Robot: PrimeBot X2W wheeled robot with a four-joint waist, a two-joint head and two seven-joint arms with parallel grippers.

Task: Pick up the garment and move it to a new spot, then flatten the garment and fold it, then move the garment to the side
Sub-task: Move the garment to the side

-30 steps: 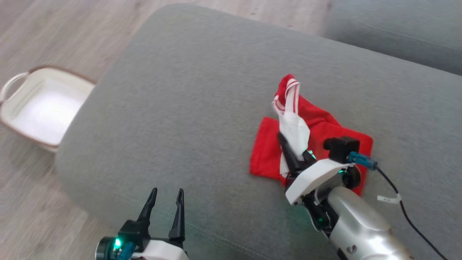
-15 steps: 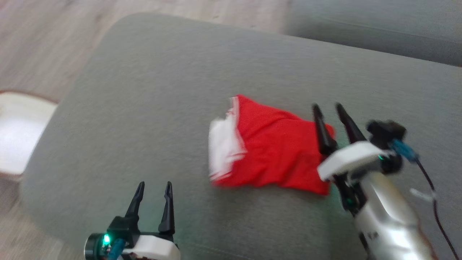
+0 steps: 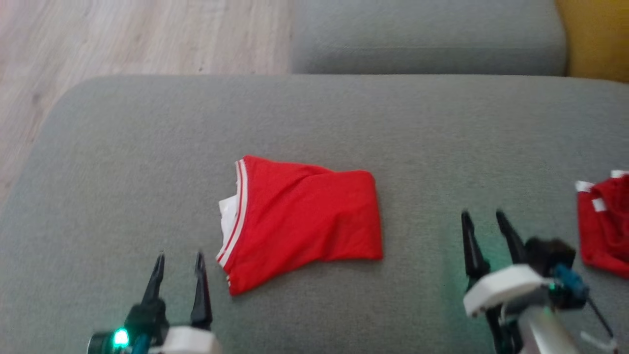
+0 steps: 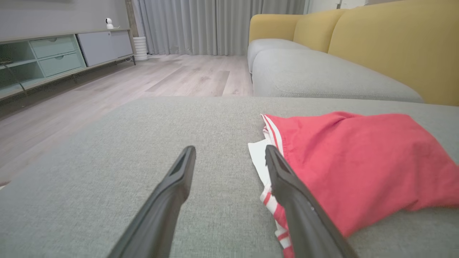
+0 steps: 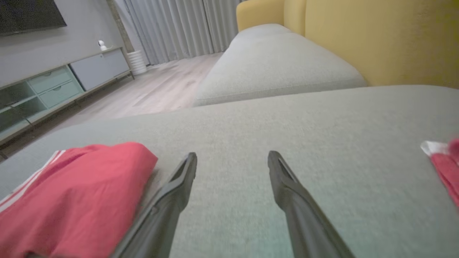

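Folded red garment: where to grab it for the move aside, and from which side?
Probably the right edge of the folded red garment: it looks like a closed fold, all layers together, while the left edge shows loose striped and white layers. Come in low from the robot's right with the right gripper, open jaws straddling that edge.

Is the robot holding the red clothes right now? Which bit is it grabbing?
Nothing is held. The left gripper and the right gripper are both open and empty, and the folded red garment lies on the grey cushion between them.
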